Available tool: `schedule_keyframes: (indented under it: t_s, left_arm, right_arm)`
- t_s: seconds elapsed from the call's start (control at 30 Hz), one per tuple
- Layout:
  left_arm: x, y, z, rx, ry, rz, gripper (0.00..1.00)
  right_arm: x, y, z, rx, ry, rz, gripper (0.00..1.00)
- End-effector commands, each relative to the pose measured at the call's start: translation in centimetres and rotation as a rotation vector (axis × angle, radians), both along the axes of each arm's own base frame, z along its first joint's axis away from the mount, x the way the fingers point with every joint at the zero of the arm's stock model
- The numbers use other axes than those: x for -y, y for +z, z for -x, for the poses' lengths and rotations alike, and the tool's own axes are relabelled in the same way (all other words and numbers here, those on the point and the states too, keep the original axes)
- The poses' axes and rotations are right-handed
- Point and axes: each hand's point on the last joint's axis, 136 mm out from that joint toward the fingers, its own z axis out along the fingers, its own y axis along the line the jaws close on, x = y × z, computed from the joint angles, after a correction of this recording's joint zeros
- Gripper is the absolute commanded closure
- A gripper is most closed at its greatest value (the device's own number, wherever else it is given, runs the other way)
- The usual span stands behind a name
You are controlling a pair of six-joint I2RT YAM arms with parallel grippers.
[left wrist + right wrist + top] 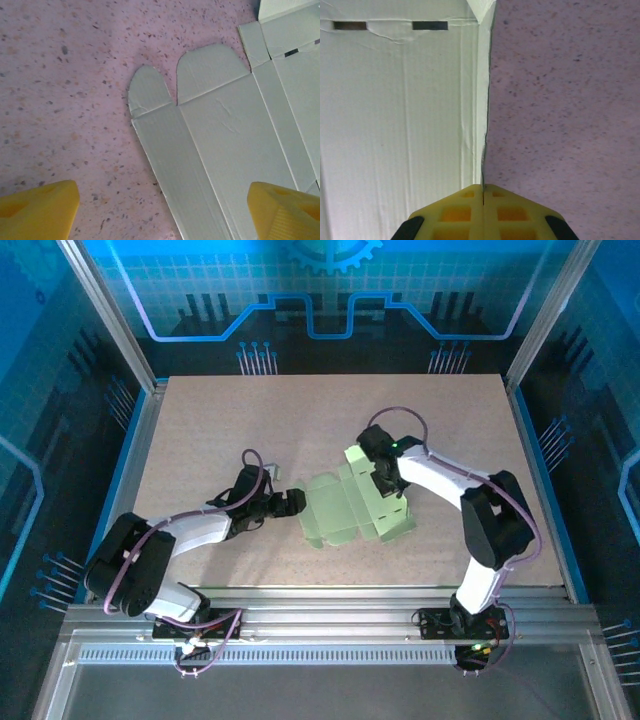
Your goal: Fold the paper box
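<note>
Up close, right claw (484, 190) pinches the paper box (395, 125) edge; overhead, left claw (296, 502) gapes beside it.

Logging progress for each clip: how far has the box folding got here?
Done: little; the paper box lies as a mostly flat die-cut sheet, its rounded tabs unfolded. In hand: the right gripper is shut on one edge of the sheet, and the left gripper is open at the sheet's tabbed end. Still to do: raising the panels, closing them and tucking the tabs.
</note>
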Motion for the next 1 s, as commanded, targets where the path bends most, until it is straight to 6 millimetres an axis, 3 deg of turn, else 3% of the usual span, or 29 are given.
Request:
schedule_keyframes:
  t_s: [0.0, 0.5, 0.63, 0.77, 0.97]
  left_arm:
    - [1.3, 1.5, -1.3, 0.030, -0.006, 0.049, 0.11]
    - [1.0, 1.4, -1.2, 0.039, 0.012, 0.048, 0.08]
    - [0.9, 1.7, -1.0, 0.052, -0.003, 0.033, 0.06]
    - [0.8, 2.7, -1.3, 0.095, -0.014, 0.027, 0.05]
    - [1.0, 5.7, -2.7, 0.201, -0.029, 0.010, 0.03]
  right_arm:
    - [1.1, 1.1, -0.7, 0.070, 0.043, 0.272, 1.00]
    - [-1.0, -1.4, -1.0, 0.096, 0.132, 0.523, 1.00]
    - [-1.6, -1.2, -0.8, 0.094, 0.124, 0.348, 1.00]
    - [-3.2, -0.5, -0.7, 0.095, 0.159, 0.050, 1.00]
    - [-4.0, 1.4, -1.2, 0.128, 0.216, -0.253, 1.00]
